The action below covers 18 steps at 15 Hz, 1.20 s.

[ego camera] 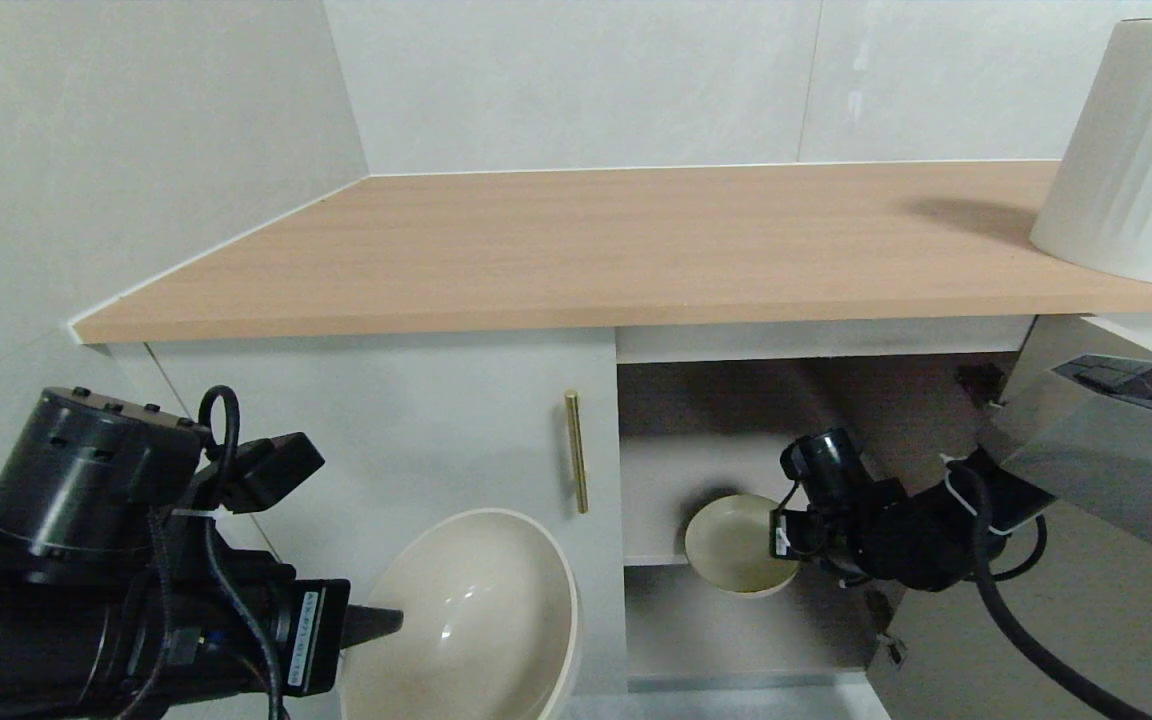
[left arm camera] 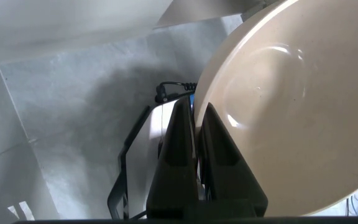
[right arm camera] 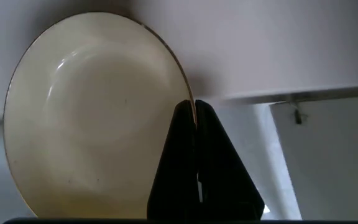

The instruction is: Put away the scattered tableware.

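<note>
My left gripper (ego camera: pixel 381 622) is low at the front left, before the closed cabinet door, shut on the rim of a large cream bowl (ego camera: pixel 471 620) held on edge. In the left wrist view its fingers (left arm camera: pixel 194 127) pinch that large cream bowl (left arm camera: pixel 297 112). My right gripper (ego camera: pixel 781 540) is inside the open cabinet, shut on the rim of a smaller cream bowl (ego camera: pixel 736 545), which hangs tilted just over the front edge of the white cabinet shelf (ego camera: pixel 651 490). The right wrist view shows the small bowl (right arm camera: pixel 92 112) with the fingers (right arm camera: pixel 194 118) clamped on its edge.
A wooden countertop (ego camera: pixel 586 250) runs above the cabinet, with a white ribbed lampshade (ego camera: pixel 1141 150) at its right end. The closed left door carries a brass handle (ego camera: pixel 576 450). The open right door (ego camera: pixel 1106 440) juts out on the right.
</note>
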Motion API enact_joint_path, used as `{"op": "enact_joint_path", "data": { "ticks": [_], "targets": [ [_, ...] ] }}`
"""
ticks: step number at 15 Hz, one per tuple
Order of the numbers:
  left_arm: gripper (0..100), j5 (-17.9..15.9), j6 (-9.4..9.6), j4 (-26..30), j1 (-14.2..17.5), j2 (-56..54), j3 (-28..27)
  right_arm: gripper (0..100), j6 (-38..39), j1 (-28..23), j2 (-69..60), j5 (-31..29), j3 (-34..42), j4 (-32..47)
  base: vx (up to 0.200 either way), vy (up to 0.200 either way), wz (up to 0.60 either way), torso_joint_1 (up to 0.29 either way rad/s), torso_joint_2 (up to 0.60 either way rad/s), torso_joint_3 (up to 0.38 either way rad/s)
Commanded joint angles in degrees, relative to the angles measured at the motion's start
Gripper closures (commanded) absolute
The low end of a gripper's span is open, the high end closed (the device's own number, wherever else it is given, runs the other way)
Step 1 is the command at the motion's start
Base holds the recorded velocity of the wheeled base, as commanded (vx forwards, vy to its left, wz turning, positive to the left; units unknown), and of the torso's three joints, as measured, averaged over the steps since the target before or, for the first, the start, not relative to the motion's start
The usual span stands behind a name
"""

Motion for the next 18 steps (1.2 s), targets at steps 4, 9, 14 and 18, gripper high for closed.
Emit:
{"op": "enact_joint_path", "data": {
  "ticks": [4,9,14,18],
  "targets": [
    [100,0.0,-0.19,0.0,-1.4,0.8,0.2,100,2.9,-2.3,5.8,-3.1,-5.3,-0.2,0.000,0.000,0.00,0.000,0.00,0.000],
    [100,0.2,-0.36,0.0,-1.8,1.3,0.4,100,4.3,-4.1,7.1,-3.6,-9.0,-0.2,0.000,0.000,0.00,0.000,0.00,0.000],
    [100,0.2,-0.36,-0.1,-2.3,2.5,0.6,100,5.5,-4.8,8.6,-3.7,-12.8,0.1,0.000,0.000,0.00,0.000,0.00,0.000],
    [100,0.2,-0.36,-0.2,-2.3,2.7,0.7,100,5.4,-4.9,9.2,-4.0,-13.7,0.1,0.000,0.000,0.00,0.000,0.00,0.000]
  ]
}}
